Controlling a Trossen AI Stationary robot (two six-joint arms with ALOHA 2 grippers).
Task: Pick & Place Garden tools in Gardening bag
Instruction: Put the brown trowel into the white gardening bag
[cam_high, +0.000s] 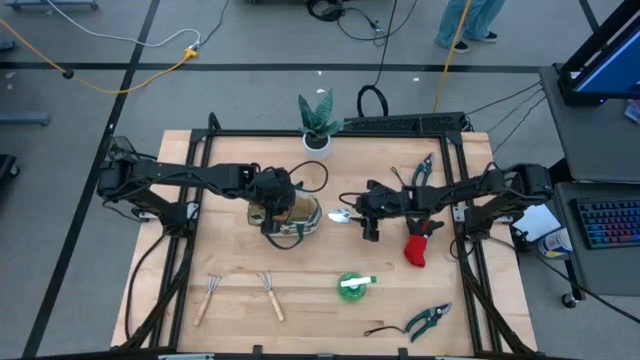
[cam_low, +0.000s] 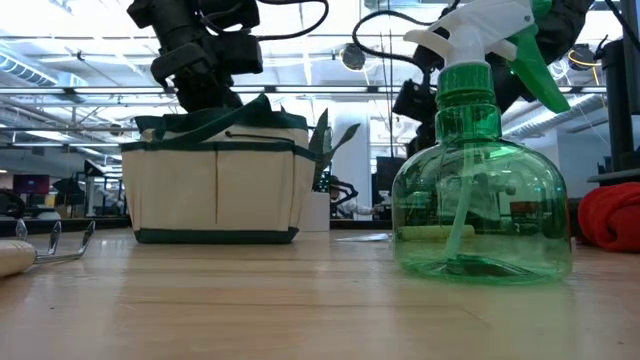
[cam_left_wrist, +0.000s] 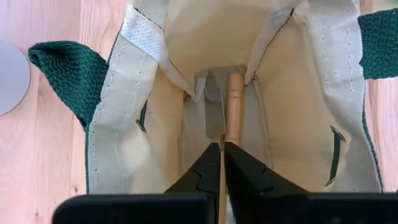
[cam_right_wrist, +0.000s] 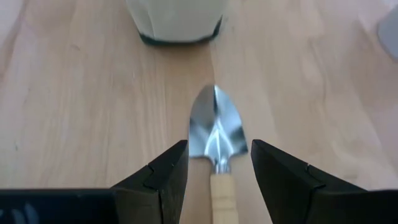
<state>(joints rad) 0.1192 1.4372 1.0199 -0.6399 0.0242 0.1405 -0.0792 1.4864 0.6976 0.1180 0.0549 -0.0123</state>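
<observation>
Glossy green plastic spray bottle (cam_low: 480, 190)

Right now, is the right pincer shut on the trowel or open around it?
Open. In the right wrist view, the right pincer stands with its fingers spread either side of the trowel, gaps showing on both sides.

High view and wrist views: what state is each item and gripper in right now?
gardening bag: upright, mouth open, a wooden-handled tool inside.
left gripper: over the bag's mouth, almost shut above the wooden-handled tool.
right gripper: open, fingers either side of the trowel, not gripping.
trowel: flat on the table, blade toward the bag.
two mini rakes: lying on the table.
spray bottle: upright.
glove: lying on the table.
</observation>
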